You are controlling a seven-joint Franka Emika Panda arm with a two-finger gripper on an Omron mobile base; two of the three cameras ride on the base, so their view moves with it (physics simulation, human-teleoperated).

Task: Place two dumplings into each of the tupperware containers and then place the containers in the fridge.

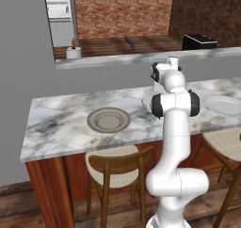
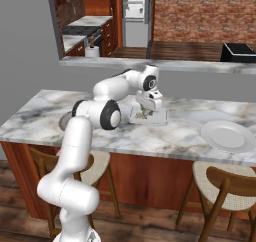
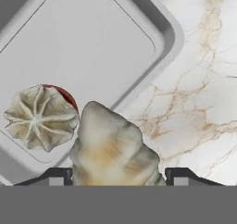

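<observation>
The gripper point(image 3: 113, 174) hangs low over the marble counter point(image 1: 66, 116), jaws set wide around a dumpling point(image 3: 113, 146) that sits between the two dark fingertips point(image 3: 51, 177). It looks held, though the contact points lie at the bottom edge of the hand view and I can't be sure the pads are pressing. Just beside it, a second dumpling point(image 3: 40, 117), round and crimped, lies inside the tupperware container point(image 3: 88, 42), near one of its corners. In the right base view the hand sits right above that tray point(image 2: 150, 117), with something tan inside. A round grey-brown plate point(image 1: 108, 119) rests to the left on the counter, a white plate point(image 2: 227, 135) to the right. The fridge point(image 2: 135, 13) stands far back.
</observation>
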